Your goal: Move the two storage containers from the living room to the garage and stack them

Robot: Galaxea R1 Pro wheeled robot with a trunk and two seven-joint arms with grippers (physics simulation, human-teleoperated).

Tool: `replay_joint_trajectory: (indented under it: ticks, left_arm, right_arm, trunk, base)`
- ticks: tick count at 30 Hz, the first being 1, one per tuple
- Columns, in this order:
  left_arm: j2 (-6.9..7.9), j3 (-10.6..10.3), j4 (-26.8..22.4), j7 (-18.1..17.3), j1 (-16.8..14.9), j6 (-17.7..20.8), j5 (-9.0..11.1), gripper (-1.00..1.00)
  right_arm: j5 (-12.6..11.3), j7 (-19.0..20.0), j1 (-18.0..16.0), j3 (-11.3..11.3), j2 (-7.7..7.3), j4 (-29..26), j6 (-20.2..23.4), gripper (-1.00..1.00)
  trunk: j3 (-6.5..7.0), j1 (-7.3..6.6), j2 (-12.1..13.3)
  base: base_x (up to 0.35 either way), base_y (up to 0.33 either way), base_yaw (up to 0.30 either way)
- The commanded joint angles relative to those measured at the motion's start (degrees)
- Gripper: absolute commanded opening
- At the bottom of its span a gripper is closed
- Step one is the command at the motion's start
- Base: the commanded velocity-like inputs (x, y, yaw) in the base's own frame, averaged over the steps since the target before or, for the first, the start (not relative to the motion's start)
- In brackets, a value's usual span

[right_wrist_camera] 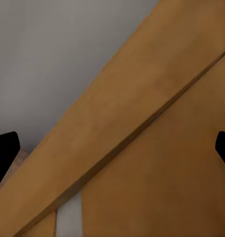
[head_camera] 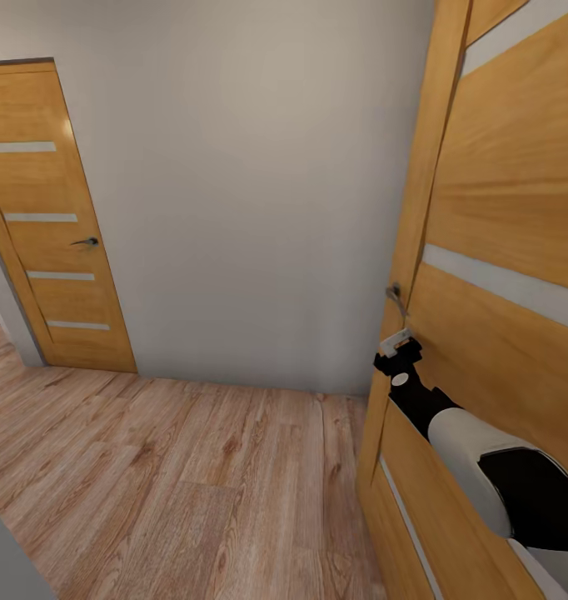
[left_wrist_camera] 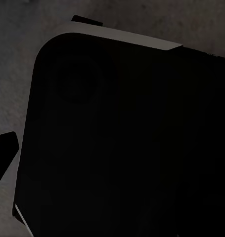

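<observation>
in a hallway of light wood plank floor (head_camera: pixel 176 492) and plain grey wall (head_camera: pixel 251 167), we have our right gripper (head_camera: pixel 398 348) up at the near wooden door (head_camera: pixel 500 217), just beside its metal handle (head_camera: pixel 396 297), while a second slatted door (head_camera: pixel 55 242) stands closed across the way. in the right wrist view the fingertips (right_wrist_camera: pixel 4 153) sit wide apart at the frame's edges with nothing between them (our left gripper is another matter: its wrist view is mostly dark and we cannot tell how it stands). the two storage containers are not to be seen here; we judge such thin-walled bins light but a little flexible, best taken by a long rim near a corner, where the wall is stiffest.
</observation>
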Motion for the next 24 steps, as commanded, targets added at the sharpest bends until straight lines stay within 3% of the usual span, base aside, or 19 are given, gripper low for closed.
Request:
replay_joint_trajectory:
  ticks: [1,10,18,24]
  left_arm:
    - [-0.02,0.2,0.0,0.0,0.0,-0.1,0.2,1.00]
    - [-0.02,0.3,0.0,0.0,0.0,-0.1,0.2,1.00]
    - [-0.02,0.3,0.0,0.0,0.0,-0.1,0.2,1.00]
    - [-0.02,0.3,0.0,0.0,0.0,-0.1,0.2,1.00]
  right_arm:
    - [-0.2,-0.5,-0.1,-0.6,-0.25,0.1,-0.1,1.00]
    - [-0.3,-0.5,-0.1,-0.6,-2.36,0.1,-0.1,1.00]
    - [-0.3,-0.5,-0.1,-0.7,-3.07,0.2,-0.1,1.00]
    - [-0.3,-0.2,-0.1,-2.4,-4.44,0.2,-0.1,1.00]
  trunk:
    - [-0.06,0.00,0.0]
    - [-0.06,0.00,0.0]
    - [-0.06,0.00,0.0]
    - [-0.06,0.00,0.0]
  base:
    - [0.000,0.000,0.000]
    - [0.000,0.000,0.000]
    - [0.000,0.000,0.000]
    - [0.000,0.000,0.000]
